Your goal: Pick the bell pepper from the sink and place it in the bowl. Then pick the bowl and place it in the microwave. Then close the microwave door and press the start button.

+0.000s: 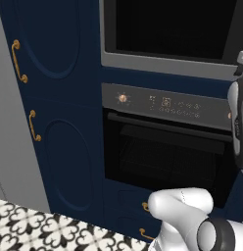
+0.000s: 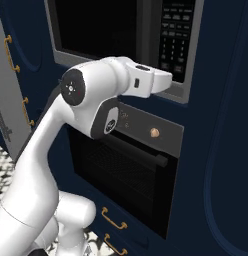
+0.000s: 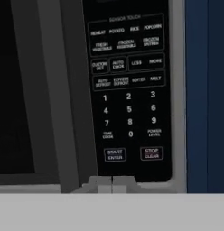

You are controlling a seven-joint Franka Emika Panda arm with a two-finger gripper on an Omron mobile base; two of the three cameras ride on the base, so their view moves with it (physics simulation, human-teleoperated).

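Navy cabinets [image 1: 60, 98] frame the microwave [image 2: 188, 95] – its door [image 1: 172, 29] shut – above an oven [image 1: 162, 157]; the fingers [image 3: 112, 181] (clenched, empty) sit just below the keypad [image 3: 127, 90].

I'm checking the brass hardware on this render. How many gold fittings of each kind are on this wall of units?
Cabinet door handles: 2
Drawer handles: 2
Oven knobs: 2
Total: 6
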